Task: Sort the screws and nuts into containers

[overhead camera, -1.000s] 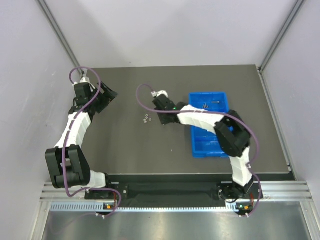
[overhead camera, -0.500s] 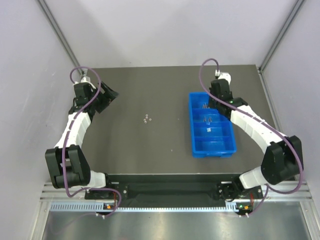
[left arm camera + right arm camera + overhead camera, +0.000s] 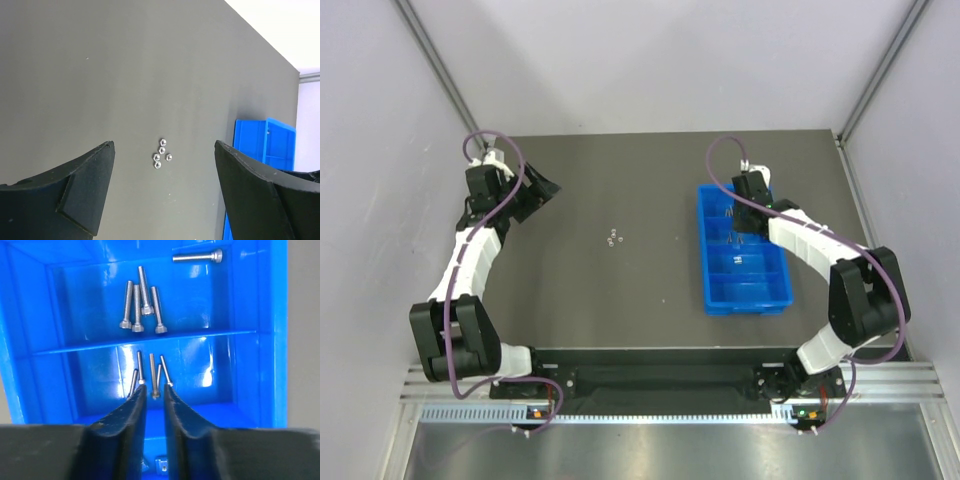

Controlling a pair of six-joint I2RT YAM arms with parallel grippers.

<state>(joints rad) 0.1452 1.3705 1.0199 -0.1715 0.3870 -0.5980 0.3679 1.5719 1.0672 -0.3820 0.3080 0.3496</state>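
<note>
Fingers (image 3: 127, 420) of the right gripper (image 3: 154, 390), slightly parted at lower centre, overhang thin silvery metal screws (image 3: 152, 372) in the bright blue plastic tray (image 3: 270, 340) (a drop-off, probably).

You're looking at a tray (image 3: 260, 315) that's reading as glossy blue plastic, smooth, w/ walls throwing bright highlights. Screws (image 3: 142, 305) inside are glinting as polished silvery metal, and the nuts (image 3: 161, 153) are shining the same way. Table (image 3: 100, 75) is showing a matt dark-grey top, flat & even. Left gripper (image 3: 164, 144) & right gripper (image 3: 154, 386) are showing smooth black plastic, approx. satin. Arm shells (image 3: 470, 258) are looking like white plastic.
</note>
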